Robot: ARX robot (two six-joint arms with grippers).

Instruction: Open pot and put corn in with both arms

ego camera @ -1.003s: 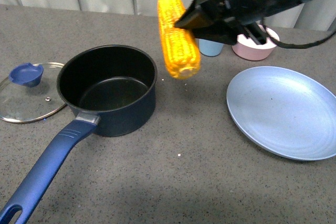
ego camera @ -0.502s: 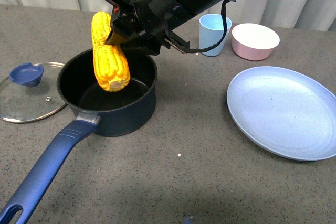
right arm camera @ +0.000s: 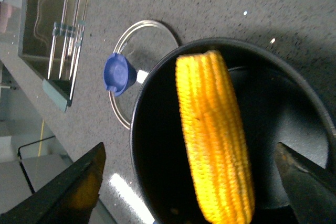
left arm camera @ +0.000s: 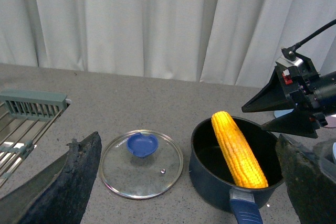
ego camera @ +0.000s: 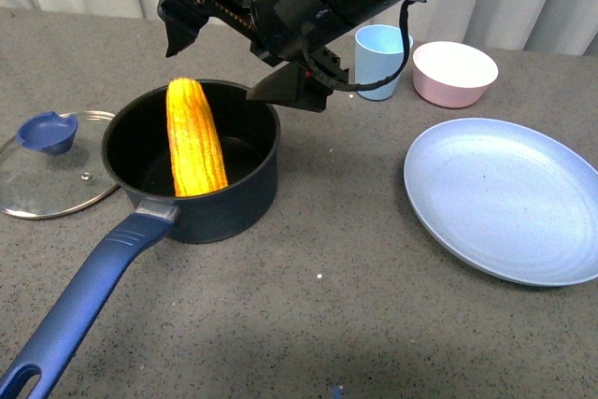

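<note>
One corn (ego camera: 196,140) cob inside the pot (ego camera: 238,203), leaning: thick end down on the black floor by the handle side, tip up against the far rim. Gripped by nothing. Just above the pot, right gripper (ego camera: 215,67) with jaws spread wide and empty (clear of the cob). Nearer the front, left gripper (left arm camera: 187,141) likewise wide open, empty. Left of the pot, glass lid (ego camera: 42,184) flat on the table, knob up.
</note>
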